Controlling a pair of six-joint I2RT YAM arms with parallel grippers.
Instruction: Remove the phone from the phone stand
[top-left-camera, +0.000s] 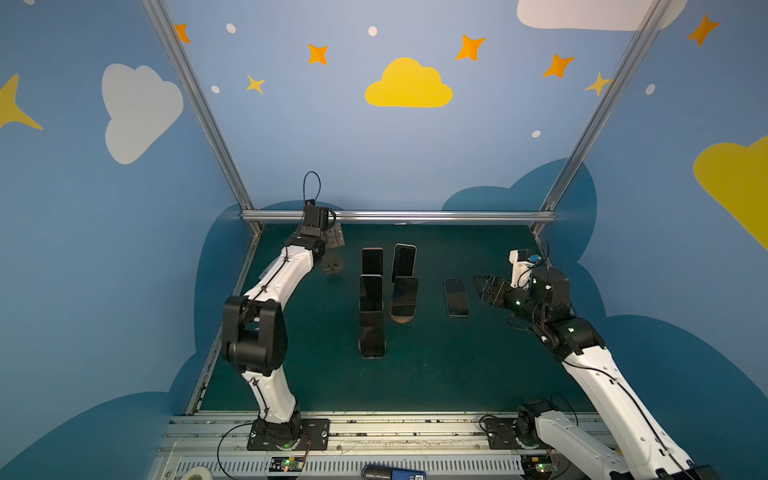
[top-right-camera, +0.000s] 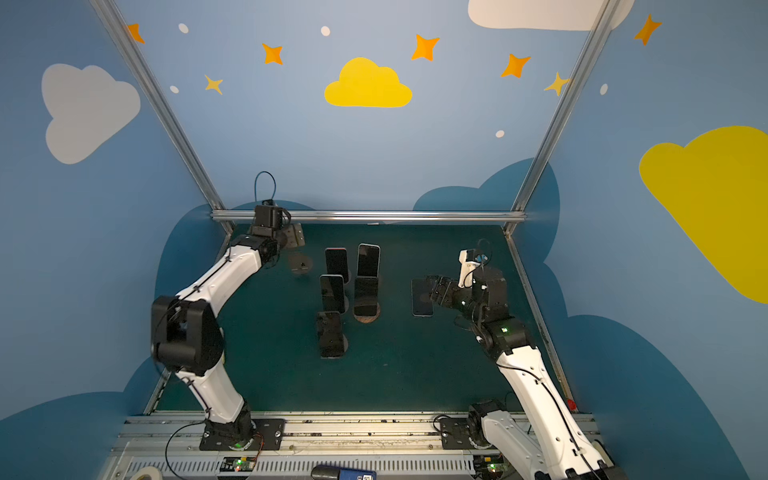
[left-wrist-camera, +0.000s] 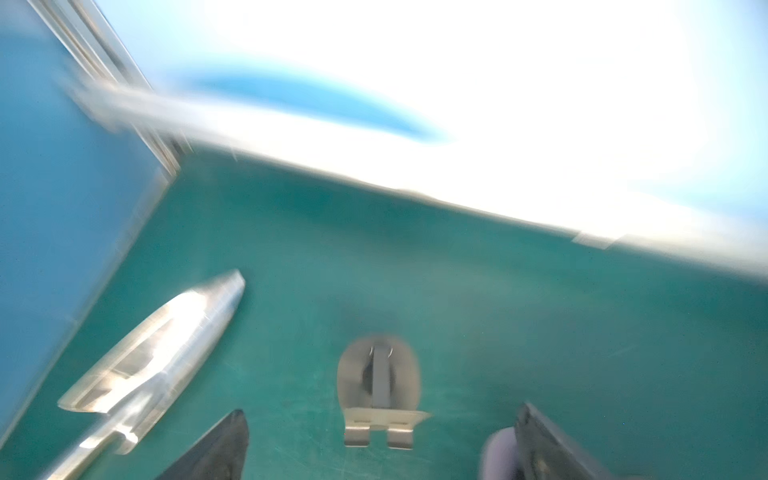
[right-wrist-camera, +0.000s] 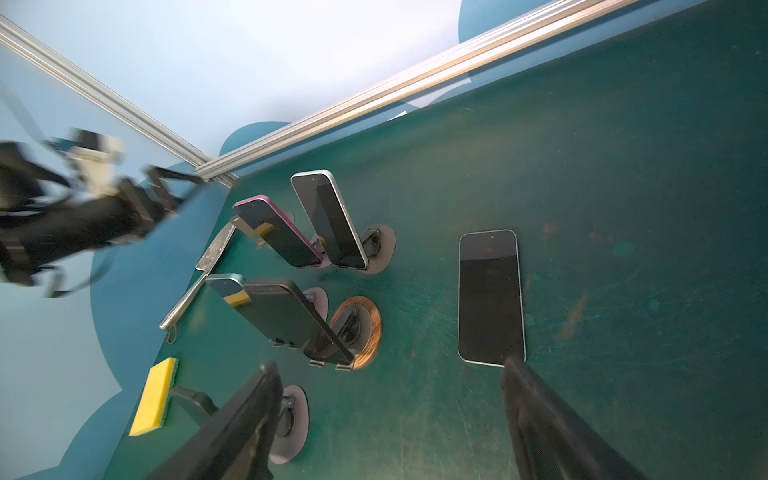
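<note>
The left jaws are wide apart and empty, above an empty round grey phone stand (left-wrist-camera: 378, 374). The right jaws are apart and empty too, near a dark phone with a pale rim (right-wrist-camera: 490, 297), lying flat on the dark green worktop (top-left-camera: 457, 374). That phone looks not yet placed. Five more phones (top-left-camera: 371, 291) lean on stands nearby. Blue walls (top-left-camera: 374, 158) with painted clouds and stars stand around.

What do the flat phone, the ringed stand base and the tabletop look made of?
Flat phone: glossy glass face, pale metal-looking rim. Ringed stand base: brown wood-grain ring, maybe veneer or print. Tabletop: matte green mat, scuffed, probably rubber or vinyl.
</note>
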